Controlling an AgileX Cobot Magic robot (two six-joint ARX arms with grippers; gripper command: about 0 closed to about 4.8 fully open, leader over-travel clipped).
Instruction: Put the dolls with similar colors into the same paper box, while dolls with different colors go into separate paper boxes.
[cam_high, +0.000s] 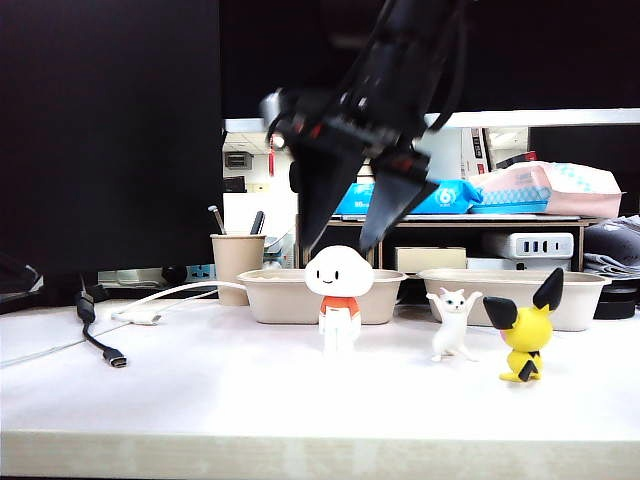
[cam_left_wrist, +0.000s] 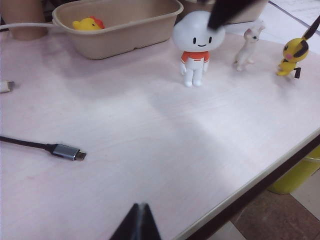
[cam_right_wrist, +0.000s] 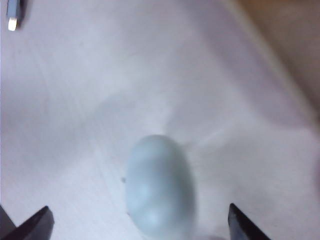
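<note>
Right pincer (cam_high: 345, 235) hung wide above the white figure (cam_high: 339, 285); left pincer (cam_left_wrist: 138, 223) closed, idle. Recommended straight descent, centred on head.

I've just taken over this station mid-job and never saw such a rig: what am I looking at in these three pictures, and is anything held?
It is a two-armed table robot. The exterior view faces the table: the right gripper hangs open above the white round-headed doll, holding nothing. Beside the doll stand the white cat and the yellow black-eared doll; behind are two paper boxes.

The left wrist view shows the left gripper, fingers together, near the table's edge, and the yellow duck lying in one box.

The right wrist view looks down on the round head between open fingers.
</note>
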